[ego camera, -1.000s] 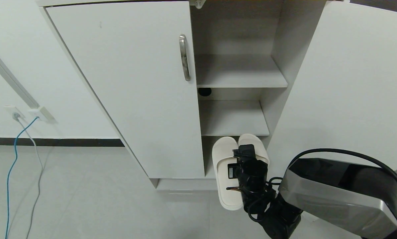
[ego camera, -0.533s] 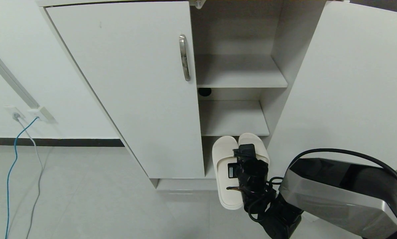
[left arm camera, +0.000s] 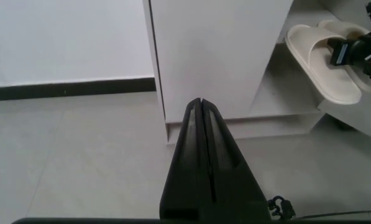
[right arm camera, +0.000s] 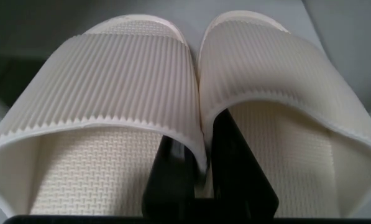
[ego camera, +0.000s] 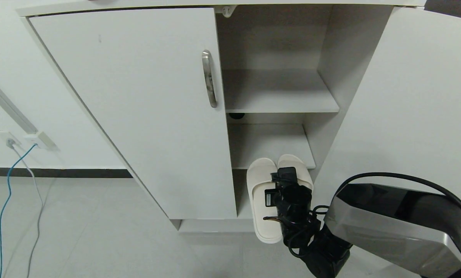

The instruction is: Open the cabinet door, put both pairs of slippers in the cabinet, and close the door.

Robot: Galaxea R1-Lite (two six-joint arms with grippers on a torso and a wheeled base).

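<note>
A pair of white slippers (ego camera: 262, 193) hangs side by side, toes toward the cabinet, in front of its lowest compartment. My right gripper (ego camera: 283, 175) is shut on their touching inner edges; the right wrist view has its black fingers (right arm camera: 173, 180) clamped between the two ribbed straps of the slippers (right arm camera: 110, 87). The cabinet's right door (ego camera: 407, 96) stands open and its left door (ego camera: 137, 108) is closed. My left gripper (left arm camera: 201, 109) is shut on nothing, low over the floor facing the closed door, with the slippers (left arm camera: 319, 56) off to one side.
Two bare shelves (ego camera: 276, 92) (ego camera: 269, 143) sit above the lowest compartment. The closed door carries a metal handle (ego camera: 209, 79). The open door stands close beside my right arm. A wall socket (ego camera: 10, 142) with a blue cable (ego camera: 4, 193) trailing to the floor is far left.
The head camera has shifted, so the cabinet sits lower and more of its top shows. The right gripper keeps the slippers; their toes now overlap the lower shelf's front edge.
</note>
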